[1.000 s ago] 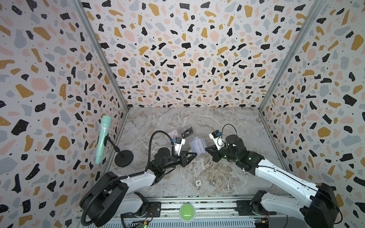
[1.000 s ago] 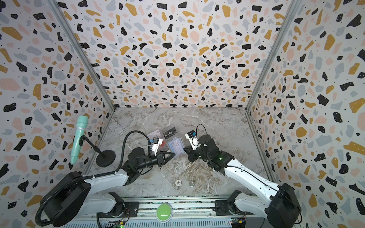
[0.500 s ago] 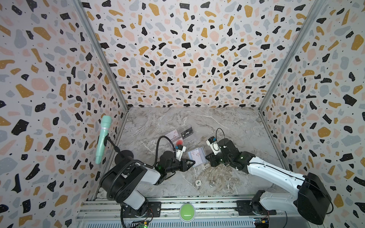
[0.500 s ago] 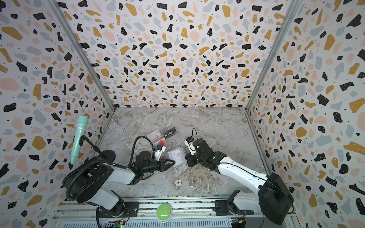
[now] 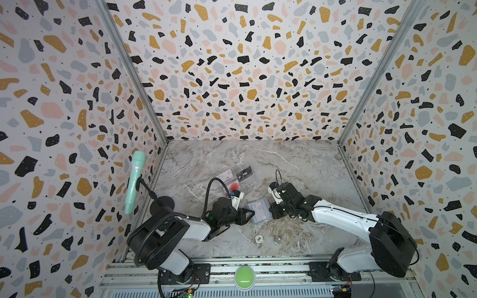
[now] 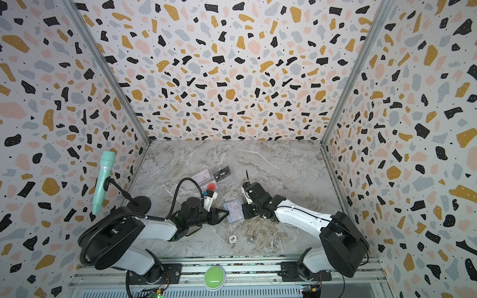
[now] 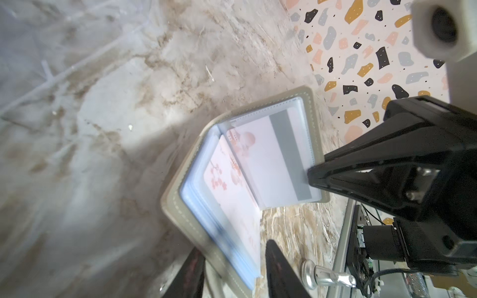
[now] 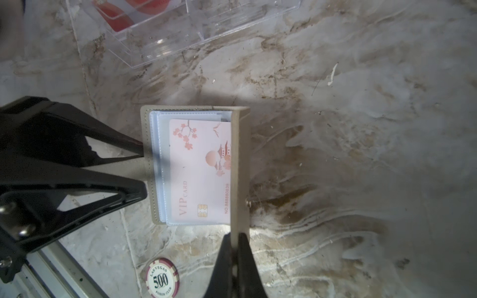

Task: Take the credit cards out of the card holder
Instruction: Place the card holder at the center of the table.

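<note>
The taupe-grey card holder point(image 5: 259, 212) point(image 6: 235, 211) lies open on the marble floor between both arms. A white-pinkish VIP card point(image 8: 201, 175) sits in its clear sleeves. My right gripper point(image 8: 236, 236) point(image 5: 271, 212) is shut on the holder's raised cover flap point(image 8: 240, 167). My left gripper point(image 7: 233, 249) point(image 5: 249, 215) straddles the opposite cover edge point(image 7: 175, 203), its fingers apart with gaps beside the holder. Farther back, a black VIP card point(image 5: 244, 173), a card with a red circle point(image 5: 234, 186) and a pale pinkish card point(image 5: 225, 175) rest in and by the clear tray point(image 8: 180, 38).
A Las Vegas 500 poker chip point(image 5: 259, 239) point(image 8: 162, 280) and a small metal piece point(image 5: 277, 241) lie in front of the holder. A mint microphone point(image 5: 134, 180) on a stand is at the left wall. A green button point(image 5: 244, 274) sits on the front rail.
Both grippers and the card holder have shifted toward the front rail. The left arm folded back, and its jaws have spread wider round the holder's edge.
</note>
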